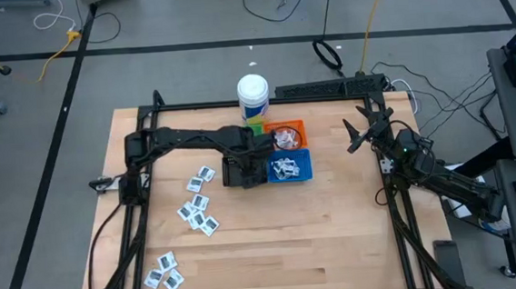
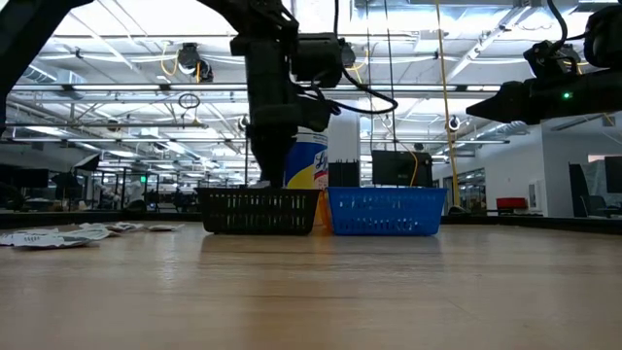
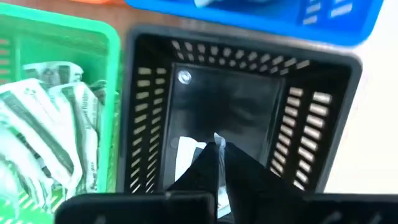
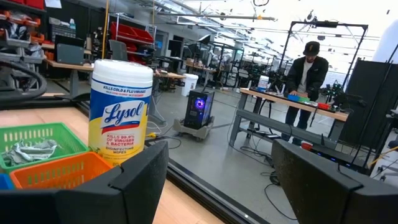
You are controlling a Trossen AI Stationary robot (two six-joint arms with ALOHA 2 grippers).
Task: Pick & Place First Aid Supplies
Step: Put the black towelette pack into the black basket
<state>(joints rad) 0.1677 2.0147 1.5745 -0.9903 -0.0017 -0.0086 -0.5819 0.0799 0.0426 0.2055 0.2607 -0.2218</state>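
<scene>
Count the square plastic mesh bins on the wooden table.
4: green bin beside black bin under the left gripper; orange bin behind blue bin.

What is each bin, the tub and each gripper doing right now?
Left gripper: shut on a white packet, over the black bin.
Right gripper: open, holding nothing.
Green bin: has packets.
Blue bin: has packets.
Orange bin: has packets.
Tub: upright, lid shut.
</scene>
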